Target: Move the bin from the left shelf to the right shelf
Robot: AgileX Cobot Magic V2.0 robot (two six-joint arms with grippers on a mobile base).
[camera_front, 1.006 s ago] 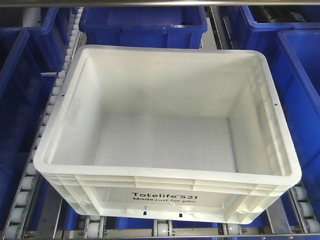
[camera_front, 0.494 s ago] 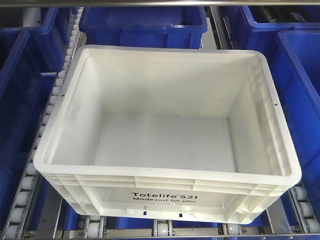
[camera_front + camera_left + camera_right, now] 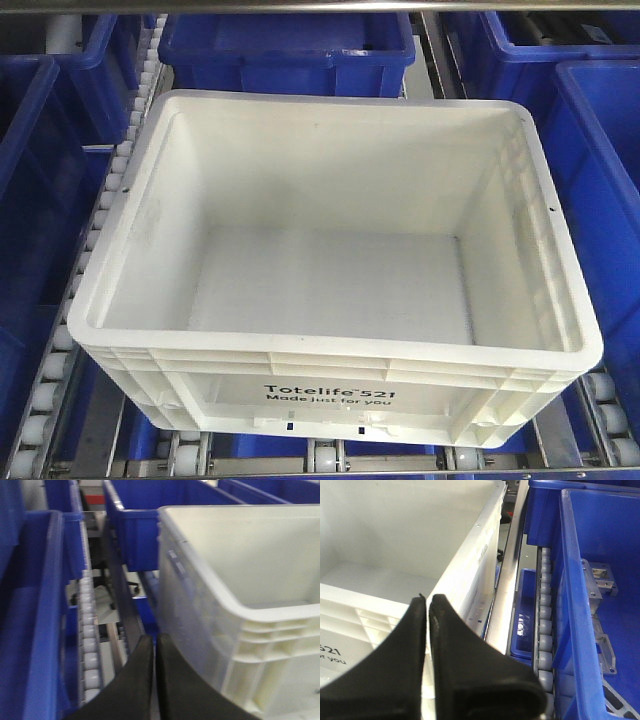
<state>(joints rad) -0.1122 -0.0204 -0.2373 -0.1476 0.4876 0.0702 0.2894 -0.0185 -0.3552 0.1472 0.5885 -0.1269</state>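
Bin (image 3: 330, 290) sits empty on the roller lane (image 3: 60, 370) btwn my arms, long axis side-to-side: left gripper (image 3: 154, 647) pinched shut w/ nothing held just outside its left wall, right gripper (image 3: 427, 605) likewise at front-right corner.

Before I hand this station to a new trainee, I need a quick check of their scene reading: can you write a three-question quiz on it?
1. True or false: the white bin is empty.
2. Which colour are the neighbouring bins? A) green B) blue C) red
3. Fill in: the left end effector and right end effector each have fingers that are ____.

Key: 1 true; 2 B; 3 closed together, gripping nothing.
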